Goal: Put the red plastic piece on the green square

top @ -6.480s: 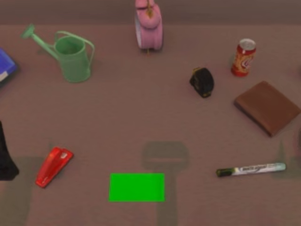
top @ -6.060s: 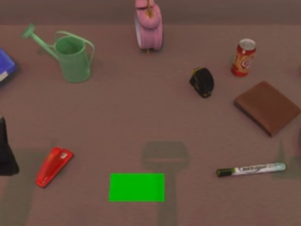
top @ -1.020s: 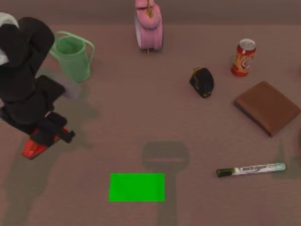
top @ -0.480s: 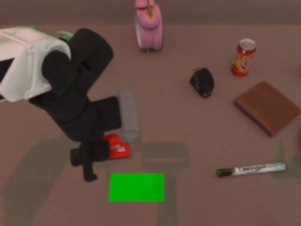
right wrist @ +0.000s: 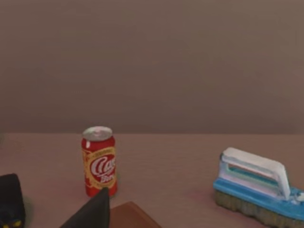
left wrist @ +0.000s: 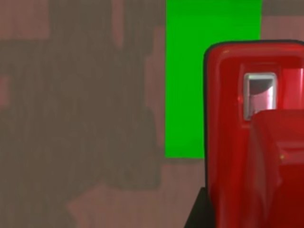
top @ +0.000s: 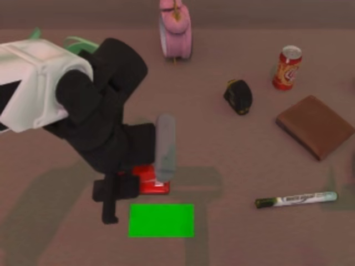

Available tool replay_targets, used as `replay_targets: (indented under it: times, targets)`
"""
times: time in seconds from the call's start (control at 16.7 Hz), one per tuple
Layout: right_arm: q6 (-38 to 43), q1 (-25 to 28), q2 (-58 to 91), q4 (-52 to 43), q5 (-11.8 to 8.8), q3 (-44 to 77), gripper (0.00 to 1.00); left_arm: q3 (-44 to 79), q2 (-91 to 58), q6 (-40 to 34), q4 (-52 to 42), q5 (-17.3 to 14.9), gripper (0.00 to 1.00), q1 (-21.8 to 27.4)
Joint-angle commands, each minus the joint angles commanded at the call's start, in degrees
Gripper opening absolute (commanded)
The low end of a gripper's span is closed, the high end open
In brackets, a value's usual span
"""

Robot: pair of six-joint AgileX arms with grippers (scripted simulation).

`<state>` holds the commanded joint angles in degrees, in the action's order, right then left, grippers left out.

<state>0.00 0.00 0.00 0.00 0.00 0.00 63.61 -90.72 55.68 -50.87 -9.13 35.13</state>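
Top view: left arm reaches over table's left-centre; left gripper (top: 119, 191) is clamped on the red plastic piece (top: 148, 180), w/ dark fingers (top: 109, 208) pointing at the near edge. Red piece sits just off the green square (top: 161, 220), by its far-left corner; cannot tell if they touch or how high the piece is. Square is flat, plain, nothing on it. Open tabletop (top: 249, 244) right of the square as far as the marker pen (top: 295, 199); bare strip also along near edge. Watering can (top: 77, 43), pale green, mostly hidden behind the arm at far left. Pink clock (top: 176, 30) at far edge, centre. Black tape measure (top: 238, 96) and soda can (top: 287, 67) right of centre, well apart from the square. Brown book (top: 315, 126) near right edge, lying flat. Right arm not seen here.

Left wrist view: red piece (left wrist: 256, 137) fills one side, glossy, hard-edged, w/ small metal-rimmed slot on its upper face. Green square (left wrist: 199, 76) behind it, partly covered by it. Rest is shaded tabletop.

Right wrist view: soda can (right wrist: 99, 160) upright, top closed. Book corner (right wrist: 133, 216) just in front. Scrub brush (right wrist: 259, 187), blue base w/ white handle, rests well apart from the can. Right gripper: only one dark tip shows at frame edge; cannot tell if apart or together.
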Motion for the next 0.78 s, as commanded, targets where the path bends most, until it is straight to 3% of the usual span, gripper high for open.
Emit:
replay_targets:
  times: [0.18,0.6,0.78]
  targets:
    - [0.0,0.0,0.0,0.0,0.0,0.0,1.0,-0.97,-1.41,-0.21,2.23,0.04,0.0,0.42]
    - [0.0,0.0,0.0,0.0,0.0,0.0,1.0,-7.76,-11.42,-2.23,20.25,0.32,0.0,2.61]
    - [0.0,0.0,0.0,0.0,0.0,0.0,1.0,-8.93,-13.23,-2.55,22.73,0.41,0.0,3.06]
